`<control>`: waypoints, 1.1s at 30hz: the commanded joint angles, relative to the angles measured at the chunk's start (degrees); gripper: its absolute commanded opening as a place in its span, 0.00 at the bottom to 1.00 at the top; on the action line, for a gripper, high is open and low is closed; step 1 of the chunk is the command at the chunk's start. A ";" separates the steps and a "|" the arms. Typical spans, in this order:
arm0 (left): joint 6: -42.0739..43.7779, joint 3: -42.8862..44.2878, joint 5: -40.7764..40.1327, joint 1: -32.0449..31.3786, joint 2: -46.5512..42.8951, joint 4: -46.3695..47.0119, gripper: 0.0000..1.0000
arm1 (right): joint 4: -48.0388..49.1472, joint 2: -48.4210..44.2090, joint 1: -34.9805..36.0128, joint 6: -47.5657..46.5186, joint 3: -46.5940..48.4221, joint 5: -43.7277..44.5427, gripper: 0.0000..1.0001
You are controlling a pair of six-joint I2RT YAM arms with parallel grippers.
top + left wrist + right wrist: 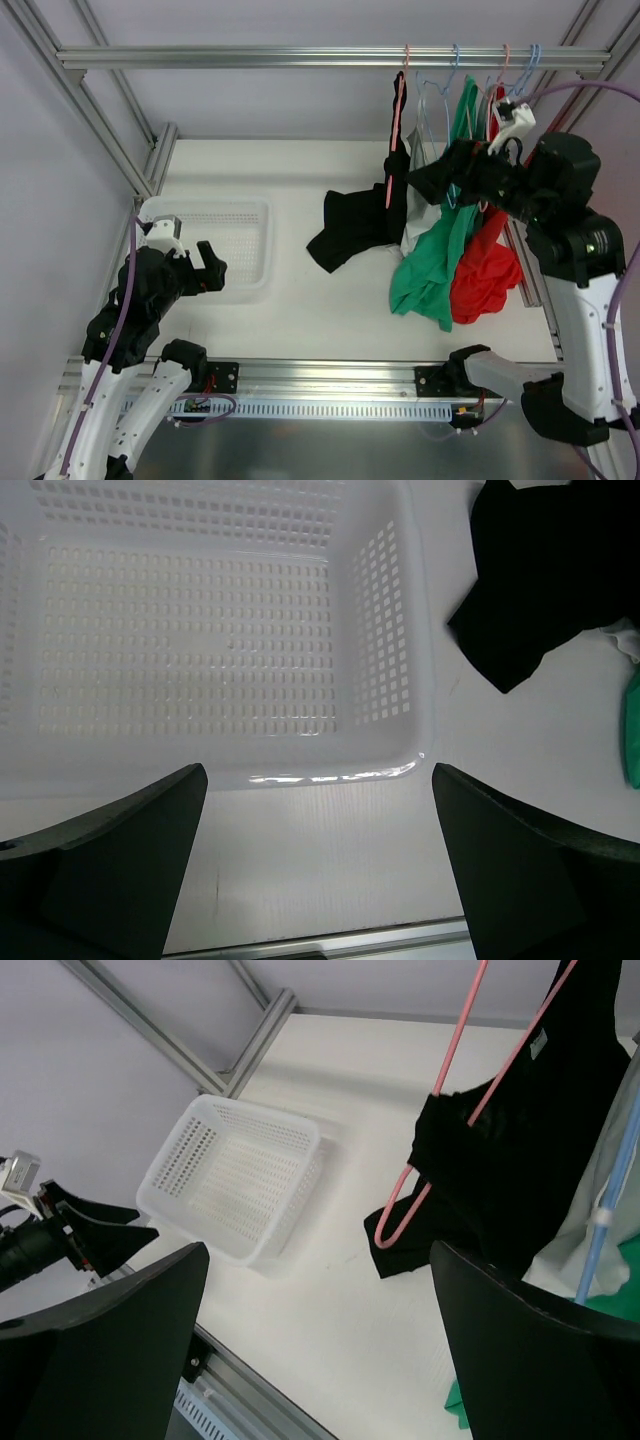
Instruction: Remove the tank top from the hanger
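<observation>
A black tank top point(350, 235) hangs from a pink hanger point(397, 110) on the overhead rail, its lower part trailing onto the white table. In the right wrist view the tank top point(540, 1150) drapes over the pink hanger point(450, 1070), whose lower bend pokes out of it. My right gripper point(437, 170) is raised beside the hanging clothes, just right of the tank top, open and holding nothing point(320, 1340). My left gripper point(212, 265) is low at the left by the basket, open and empty point(320, 860). The tank top's hem point(550, 580) shows at its upper right.
A white perforated basket point(250, 215) sits on the table at the left, with its near rim point(330, 775) just ahead of my left fingers. White point(415, 225), green point(430, 265) and red point(485, 275) garments hang on other hangers right of the tank top. Aluminium frame posts border the table.
</observation>
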 commanded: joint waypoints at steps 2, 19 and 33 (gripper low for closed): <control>-0.78 -0.23 0.20 -0.45 0.39 2.21 0.99 | 0.74 7.58 4.26 -0.25 9.08 6.76 1.00; -0.34 -0.85 2.57 -0.45 1.45 3.09 0.99 | -2.08 38.98 15.61 -7.90 29.05 48.96 0.47; 0.19 -0.94 4.51 -0.71 2.15 3.71 0.99 | 0.38 40.30 16.40 -7.11 28.53 55.75 0.25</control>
